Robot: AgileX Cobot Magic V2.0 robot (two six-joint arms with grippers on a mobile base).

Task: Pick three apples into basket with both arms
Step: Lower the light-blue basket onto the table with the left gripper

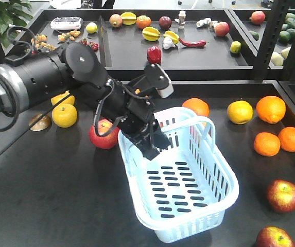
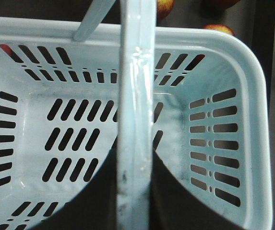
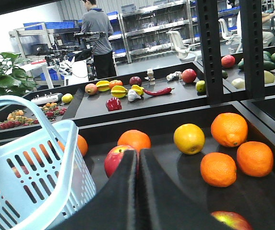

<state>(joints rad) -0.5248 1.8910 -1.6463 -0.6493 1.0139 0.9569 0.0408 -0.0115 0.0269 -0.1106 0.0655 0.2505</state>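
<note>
The pale blue basket stands mid-table, with nothing inside it. My left gripper is over its far end. In the left wrist view, the left gripper is shut on a basket handle that runs between the fingers. One red apple lies just left of the basket. Two more apples lie at the front right. My right gripper is shut and holds nothing. It is low over the table, with an apple just beyond its tips and the basket to its left.
Oranges and yellow fruit lie around the basket. A raised ledge separates a back table with mixed fruit. A dark post stands at the right. A person stands far behind.
</note>
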